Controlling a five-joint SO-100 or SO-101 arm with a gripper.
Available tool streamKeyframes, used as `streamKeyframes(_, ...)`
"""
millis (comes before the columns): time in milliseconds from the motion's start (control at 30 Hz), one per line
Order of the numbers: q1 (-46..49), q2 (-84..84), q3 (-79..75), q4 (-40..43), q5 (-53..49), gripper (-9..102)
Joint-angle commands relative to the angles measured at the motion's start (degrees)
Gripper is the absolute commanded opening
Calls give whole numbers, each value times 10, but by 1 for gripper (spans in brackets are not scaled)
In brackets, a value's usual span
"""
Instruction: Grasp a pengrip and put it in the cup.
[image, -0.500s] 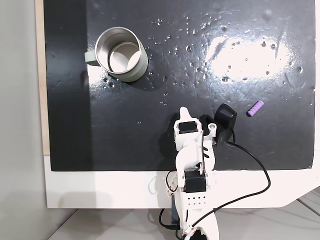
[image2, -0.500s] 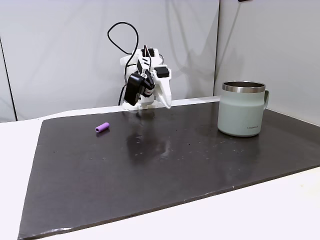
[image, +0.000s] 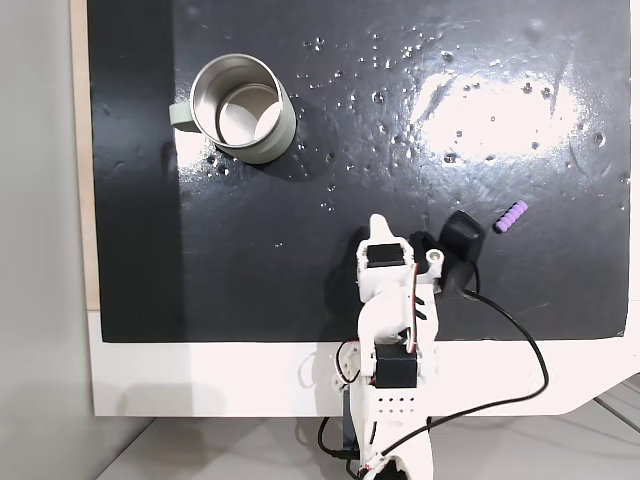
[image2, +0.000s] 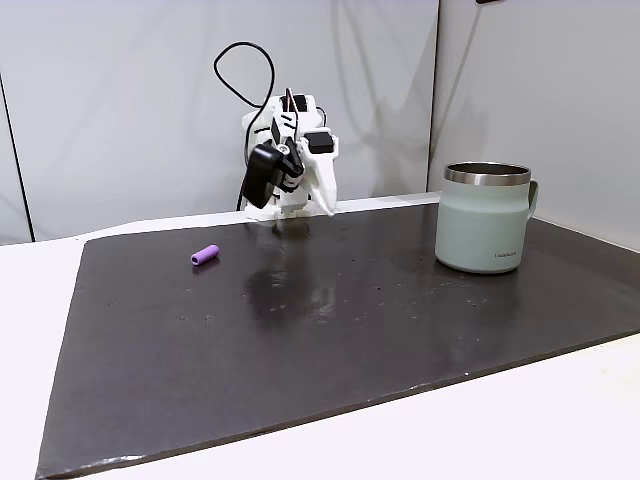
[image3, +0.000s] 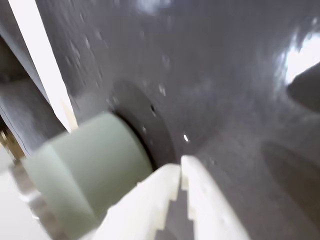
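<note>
The pengrip (image: 511, 217) is a tiny purple ribbed cylinder lying on the black mat at the right in a fixed view from above, and at the left in a fixed view from the side (image2: 205, 255). The cup (image: 243, 108) is a pale grey-green mug with a steel inside, standing upright and holding nothing; it also shows in the side view (image2: 483, 232) and, blurred, in the wrist view (image3: 85, 170). My white gripper (image: 377, 222) hangs folded near the arm's base (image2: 330, 208), well apart from both. In the wrist view its fingers (image3: 180, 170) meet, shut on nothing.
The black mat (image: 330, 60) covers most of the white table and glares at the upper right. A black cable (image: 520, 340) loops from the arm's base over the table's front edge. A black wrist camera (image: 460, 240) sticks out beside the gripper.
The folded arm has swung slightly toward the pengrip's side. Pengrip and cup have not moved.
</note>
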Motion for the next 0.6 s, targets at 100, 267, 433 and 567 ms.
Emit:
streamKeyframes(100,63,-95,-180,114,-153,0)
streamKeyframes(267,147,-269,-265,101,-270,0)
streamKeyframes(433,203,-381,-321,83,-362,0)
streamKeyframes(567,249,-469,-353,34,-410,0)
